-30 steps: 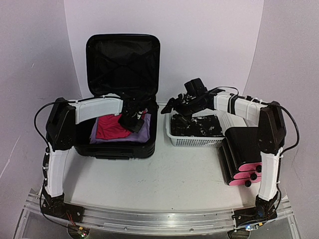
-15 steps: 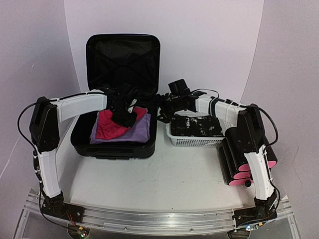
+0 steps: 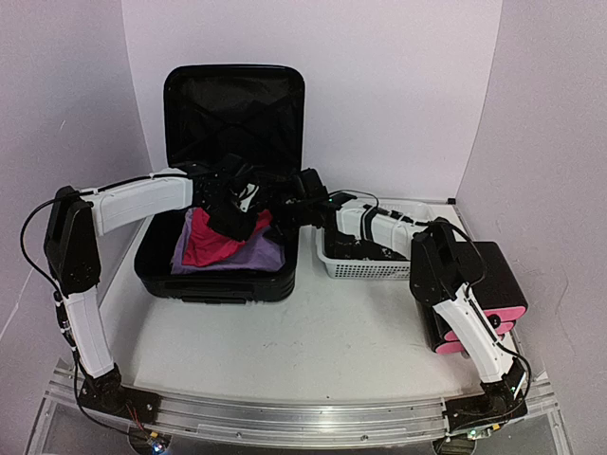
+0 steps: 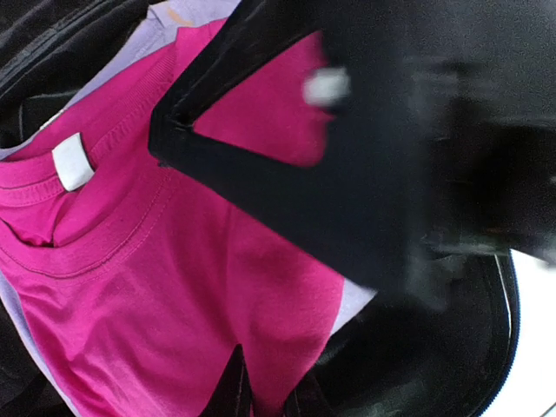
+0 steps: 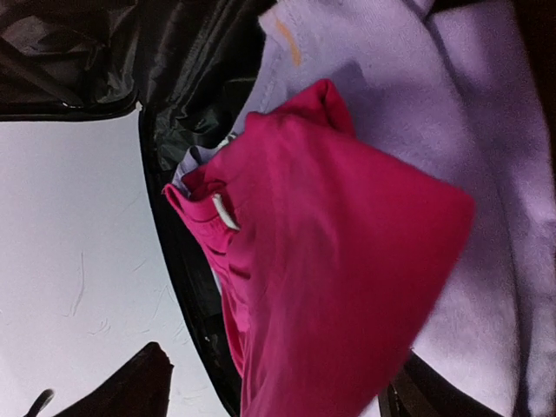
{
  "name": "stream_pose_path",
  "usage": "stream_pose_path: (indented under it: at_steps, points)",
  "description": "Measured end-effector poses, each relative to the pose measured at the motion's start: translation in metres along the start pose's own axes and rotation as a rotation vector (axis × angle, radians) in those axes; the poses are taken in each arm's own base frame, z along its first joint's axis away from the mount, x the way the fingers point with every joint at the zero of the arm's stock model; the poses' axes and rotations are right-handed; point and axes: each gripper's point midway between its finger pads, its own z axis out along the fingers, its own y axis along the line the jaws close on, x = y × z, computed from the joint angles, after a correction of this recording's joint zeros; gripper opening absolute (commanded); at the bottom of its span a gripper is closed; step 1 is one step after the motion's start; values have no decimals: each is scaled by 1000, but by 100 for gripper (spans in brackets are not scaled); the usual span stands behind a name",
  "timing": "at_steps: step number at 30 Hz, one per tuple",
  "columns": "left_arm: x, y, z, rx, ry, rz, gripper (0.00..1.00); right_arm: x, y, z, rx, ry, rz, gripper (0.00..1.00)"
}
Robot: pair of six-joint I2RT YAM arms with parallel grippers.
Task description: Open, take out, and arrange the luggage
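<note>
On the table [image 3: 313, 327], the luggage [image 3: 213, 282] lies open at the far left, its lid [image 3: 234, 114] propped upright for reaching in. The left fingers [image 4: 234, 395] pinch the pink shirt [image 3: 211, 245] (presumably to peel it off the lavender garment [image 3: 270, 254]). The right fingers [image 5: 139, 387] hover beside it, spread wide.

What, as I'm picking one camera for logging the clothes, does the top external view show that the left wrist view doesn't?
Only the top external view shows the luggage whole, its lid standing open, plus the white basket and the black box with pink drawer fronts. Only the left wrist view shows the white neck label at the collar. Both show the pink shirt over a lilac garment inside the luggage.
</note>
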Motion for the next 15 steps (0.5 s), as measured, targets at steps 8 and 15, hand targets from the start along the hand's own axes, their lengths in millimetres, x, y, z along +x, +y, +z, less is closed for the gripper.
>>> stream_pose_path:
  at_steps: [8, 15]
  points:
    - [6, -5, 2, 30, 18, 7, 0, -2, -14, 19, -4, -20, 80, 61]
    - [9, -9, 4, 53, 28, 7, 0, -12, -12, 23, -28, -71, 107, 27]
